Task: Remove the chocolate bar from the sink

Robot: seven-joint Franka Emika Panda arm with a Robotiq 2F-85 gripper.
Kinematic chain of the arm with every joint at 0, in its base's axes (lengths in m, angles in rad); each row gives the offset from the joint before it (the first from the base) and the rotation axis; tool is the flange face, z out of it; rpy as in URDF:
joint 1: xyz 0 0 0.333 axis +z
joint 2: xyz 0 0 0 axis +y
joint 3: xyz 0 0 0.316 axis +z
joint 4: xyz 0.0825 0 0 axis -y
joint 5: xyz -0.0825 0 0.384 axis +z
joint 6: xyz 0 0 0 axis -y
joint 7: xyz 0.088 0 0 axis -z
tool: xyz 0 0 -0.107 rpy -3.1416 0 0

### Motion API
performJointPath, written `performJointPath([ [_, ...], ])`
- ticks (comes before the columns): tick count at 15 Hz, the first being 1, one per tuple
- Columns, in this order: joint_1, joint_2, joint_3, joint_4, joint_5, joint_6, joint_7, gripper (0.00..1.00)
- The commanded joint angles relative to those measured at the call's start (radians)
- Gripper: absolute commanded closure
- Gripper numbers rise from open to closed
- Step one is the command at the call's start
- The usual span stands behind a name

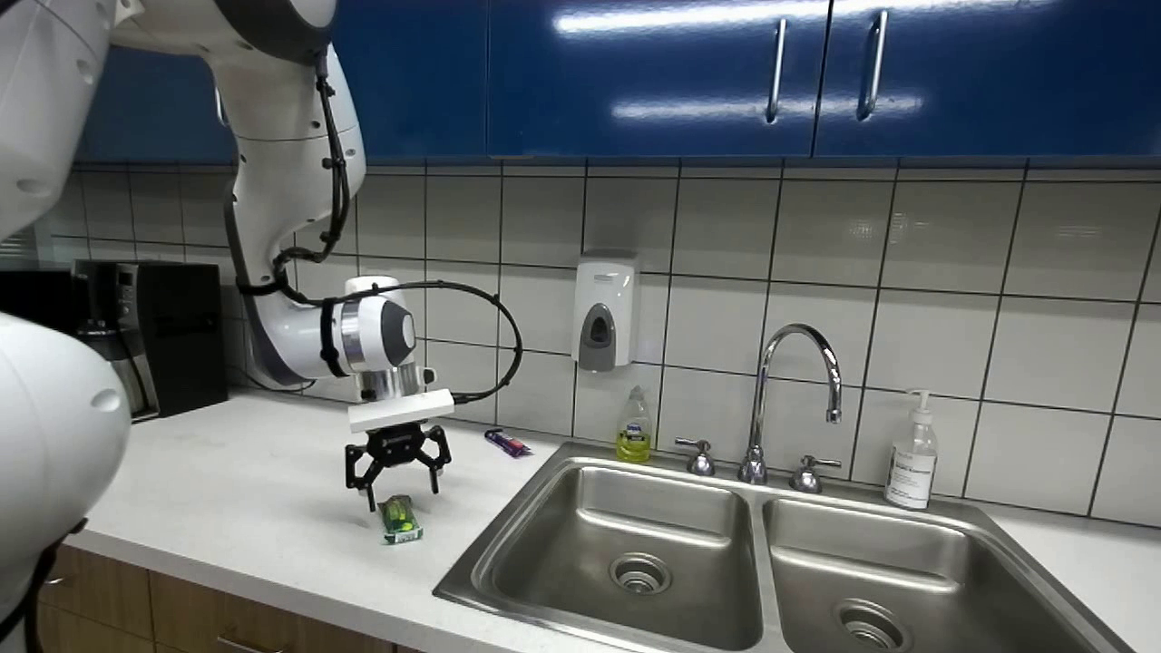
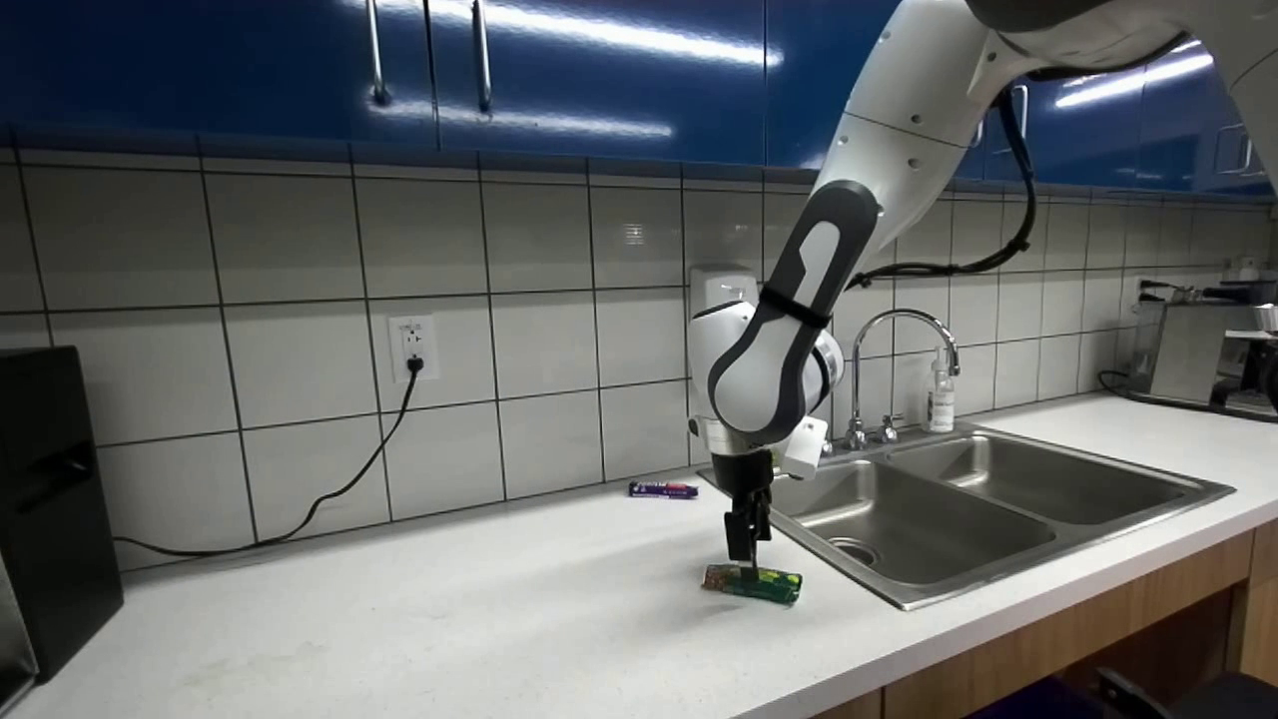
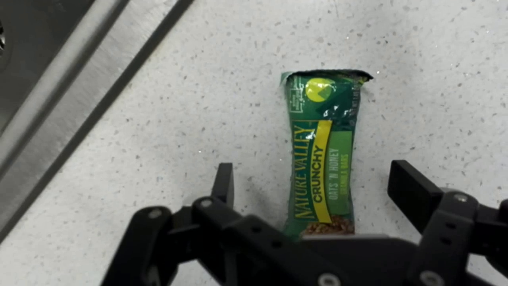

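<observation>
The granola bar (image 1: 399,521), a green-wrapped packet with yellow and light print, lies flat on the white counter beside the sink. It also shows in an exterior view (image 2: 774,586) and upright in the wrist view (image 3: 321,151), its near end hidden behind the gripper body. My gripper (image 1: 404,497) is open above the bar. In the wrist view the fingertips (image 3: 312,166) stand one on each side of the bar, apart from it. The steel double-basin sink (image 1: 762,580) shows in both exterior views (image 2: 904,602); its edge shows at the upper left of the wrist view (image 3: 85,89).
A small purple packet (image 1: 507,443) lies near the tiled wall. A soap bottle (image 1: 634,426), the chrome faucet (image 1: 760,408) and a pump bottle (image 1: 912,458) stand along the sink's back edge. A black appliance (image 2: 50,499) stands on the counter away from the sink.
</observation>
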Motion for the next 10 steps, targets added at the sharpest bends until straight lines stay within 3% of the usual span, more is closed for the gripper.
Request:
performJointPath([
  [1,-0.021,-0.073,0.009,-0.049,0.006,0.006,0.049,0.0],
  [10,-0.007,-0.178,0.0,-0.126,0.151,-0.02,0.381,0.0],
])
